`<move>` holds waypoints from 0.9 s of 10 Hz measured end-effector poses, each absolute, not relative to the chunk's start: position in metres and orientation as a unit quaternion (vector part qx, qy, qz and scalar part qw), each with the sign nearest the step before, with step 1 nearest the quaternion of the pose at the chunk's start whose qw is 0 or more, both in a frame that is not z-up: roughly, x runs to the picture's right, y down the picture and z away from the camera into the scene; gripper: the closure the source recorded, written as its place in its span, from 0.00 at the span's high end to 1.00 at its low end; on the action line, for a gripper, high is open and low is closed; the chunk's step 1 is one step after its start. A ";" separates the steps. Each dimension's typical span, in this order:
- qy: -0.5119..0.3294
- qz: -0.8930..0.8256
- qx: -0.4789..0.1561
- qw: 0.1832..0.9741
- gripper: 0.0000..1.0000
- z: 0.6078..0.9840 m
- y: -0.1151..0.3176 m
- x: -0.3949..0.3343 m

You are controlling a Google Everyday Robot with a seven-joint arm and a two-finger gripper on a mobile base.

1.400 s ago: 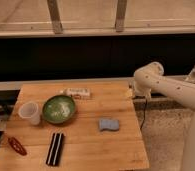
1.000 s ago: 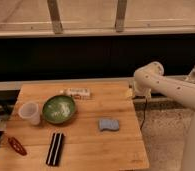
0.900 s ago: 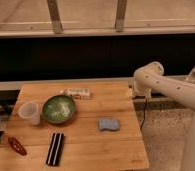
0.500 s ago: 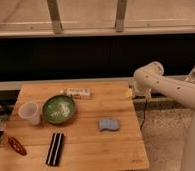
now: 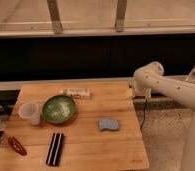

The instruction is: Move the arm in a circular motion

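Red object (image 5: 17, 146) near the table's (image 5: 91, 150) front-left corner; clear cup (image 5: 30, 112) at the left edge, just beside a green bowl (image 5: 59, 109); black bars (image 5: 54, 148) near the front edge; white packet (image 5: 76, 92) by the back edge; blue sponge (image 5: 109, 124) right of centre; arm (image 5: 166, 89) reaches in from the right, elbow beyond the table's back-right corner; gripper (image 5: 129, 92), a pale yellowish tip, over that corner; jaw state cannot be told.

You'll find no readable text here; the gripper (image 5: 129, 92) at the table's (image 5: 91, 145) far right edge carries no legible marking.
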State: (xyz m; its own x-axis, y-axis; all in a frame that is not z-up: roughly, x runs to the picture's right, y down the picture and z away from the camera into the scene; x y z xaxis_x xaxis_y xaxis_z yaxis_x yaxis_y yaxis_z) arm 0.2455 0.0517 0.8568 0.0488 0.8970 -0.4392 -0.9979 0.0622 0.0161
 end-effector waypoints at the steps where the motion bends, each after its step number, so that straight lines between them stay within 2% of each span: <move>1: 0.170 0.668 -0.149 0.709 0.80 0.857 0.052 0.246; 7: 0.169 0.670 -0.149 0.707 0.80 0.857 0.052 0.246; 9: 0.146 0.667 -0.150 0.715 0.80 0.856 0.040 0.246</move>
